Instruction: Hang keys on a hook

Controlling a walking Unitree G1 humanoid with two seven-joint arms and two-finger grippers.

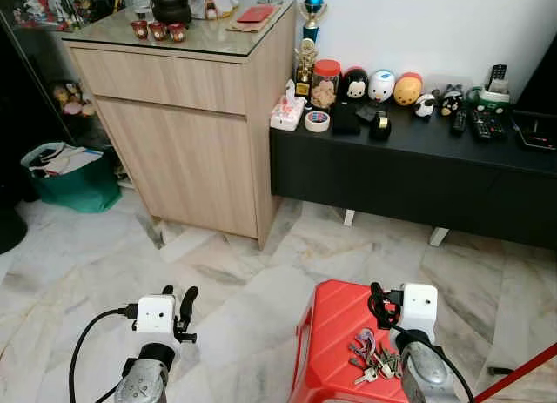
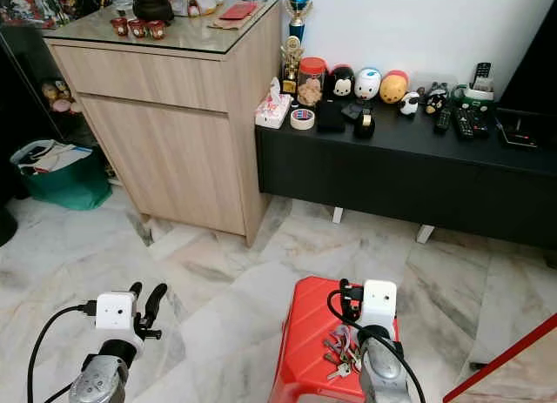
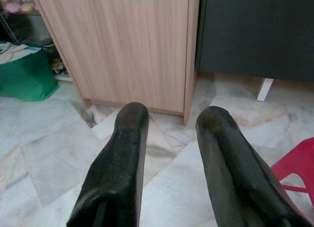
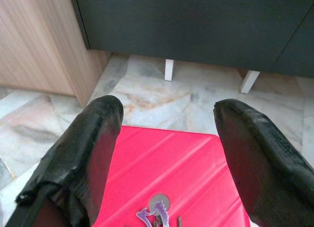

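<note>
marble floor point(image 1: 226, 290), with a wooden cabinet point(image 1: 191, 151) and a low black tv bench point(image 1: 418, 172) ahead; no hook can be made out on either. a red stool point(image 1: 335, 342) stands at the robot's right.

bunch of keys point(image 1: 372, 359) lies on the stool top, not yet picked up. judgement: step in hand is the approach to grasp, the first stage of the task.

right gripper point(image 4: 167, 138) hovers over the stool, fingers wide apart, empty; the keys sit just under and behind the fingertips. left gripper point(image 3: 169, 138) hangs over bare floor, fingers apart, idle.

next move calls for: draw the right gripper back and down over the bunch, close on the ring or several keys. the bunch is loose and flat, so it may slide on the plastic.
</note>
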